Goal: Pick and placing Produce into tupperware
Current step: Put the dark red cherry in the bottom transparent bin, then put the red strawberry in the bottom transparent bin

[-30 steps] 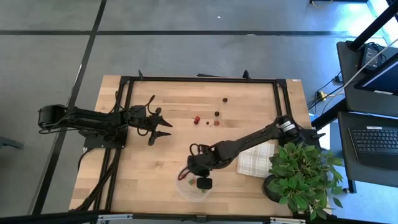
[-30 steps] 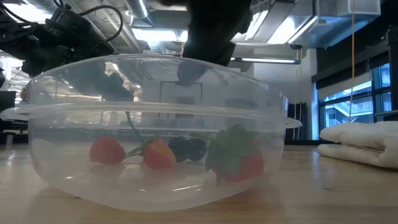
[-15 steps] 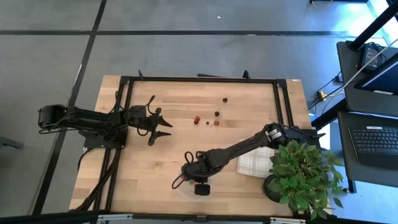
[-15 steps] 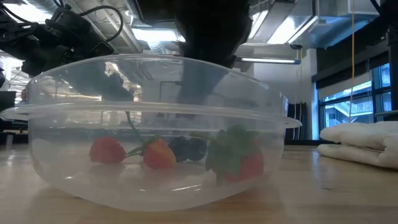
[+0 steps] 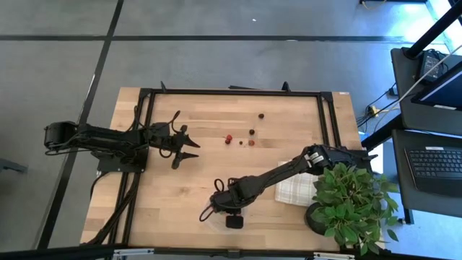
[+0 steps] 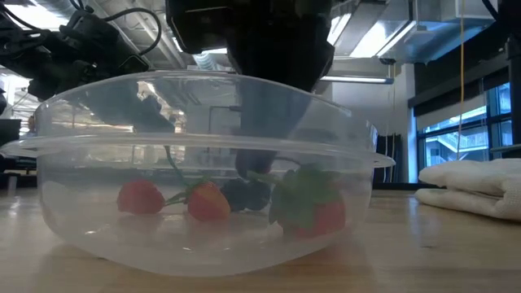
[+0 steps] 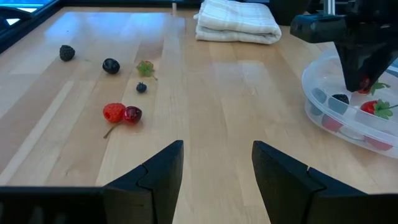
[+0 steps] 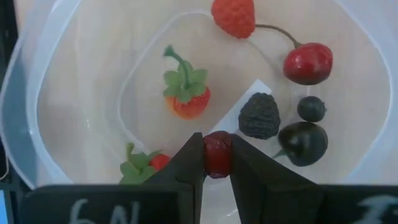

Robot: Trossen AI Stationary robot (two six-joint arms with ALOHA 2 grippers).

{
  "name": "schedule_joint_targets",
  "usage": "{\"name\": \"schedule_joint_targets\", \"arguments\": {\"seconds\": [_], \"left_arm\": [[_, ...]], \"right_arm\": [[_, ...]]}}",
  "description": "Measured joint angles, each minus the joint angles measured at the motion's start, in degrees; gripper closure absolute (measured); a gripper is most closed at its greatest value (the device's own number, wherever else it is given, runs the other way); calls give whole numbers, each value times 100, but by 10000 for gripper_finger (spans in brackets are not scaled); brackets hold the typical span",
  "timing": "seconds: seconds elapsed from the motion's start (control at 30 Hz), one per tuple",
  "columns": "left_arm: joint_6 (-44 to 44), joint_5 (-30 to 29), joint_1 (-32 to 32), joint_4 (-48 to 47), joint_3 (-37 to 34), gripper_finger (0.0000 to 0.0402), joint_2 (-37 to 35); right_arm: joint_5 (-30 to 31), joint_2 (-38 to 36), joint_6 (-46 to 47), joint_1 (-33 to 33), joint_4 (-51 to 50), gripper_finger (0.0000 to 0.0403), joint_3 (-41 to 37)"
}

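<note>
The tupperware point(image 6: 203, 175) stands at the desk's near edge, just right of its middle, clear-walled with a whitish rim. The right gripper point(image 8: 217, 163) is lowered inside it, its claw narrowed onto a small dark red berry point(image 8: 217, 152) pinched between the two fingertips, held above the container floor. From above, the right arm point(image 5: 289, 170) reaches in from the desk's right edge and hides most of the tupperware.

Already lying in the container are a strawberry with a green leafy cap point(image 8: 186, 93), a red raspberry-like piece point(image 8: 234, 16) joined by a stem to a red cherry point(image 8: 308, 62), a black blackberry point(image 8: 259, 116), a small dark blueberry point(image 8: 311, 108), a larger dark glossy berry point(image 8: 303, 142), and a second red piece with green leaves point(image 8: 144, 165) near the wall.

Just right of the tupperware, near the desk's right edge, lies a folded white checked cloth point(image 5: 296, 189), and a leafy potted plant point(image 5: 350, 206) fills the near right corner.

The left gripper point(image 5: 189, 149) hangs over the left half of the desk, well apart from the container, its claw fairly wide and holding nothing.

Toward the far edge, around the middle, more produce lies loose on the wood: a red raspberry touching a red cherry point(image 7: 121, 114), a tiny blueberry point(image 7: 142, 88), a green-capped piece point(image 7: 145, 67), a dark berry point(image 7: 111, 65) and a blackberry point(image 7: 67, 53) farthest out.
</note>
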Motion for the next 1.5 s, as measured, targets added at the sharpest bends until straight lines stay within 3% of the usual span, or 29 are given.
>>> {"name": "schedule_joint_targets", "arguments": {"seconds": [0.23, 0.93, 1.07, 1.23, 1.5], "left_arm": [[0, 1, 0, -7, 0, 217, 0], [0, 1, 0, -9, 0, 217, 0], [0, 1, 0, -11, 0, 217, -1], [-9, 1, 0, -31, 0, 217, -1], [-15, 4, 0, -33, 0, 217, 1]], "right_arm": [[2, 0, 166, -2, 65, 332, 0], [2, -33, 178, -29, -12, 258, 1], [60, -41, 422, -131, -646, 256, 382], [675, -52, 434, -319, -1869, 260, 1044], [892, -123, -255, -718, -2555, 261, 1665]]}}
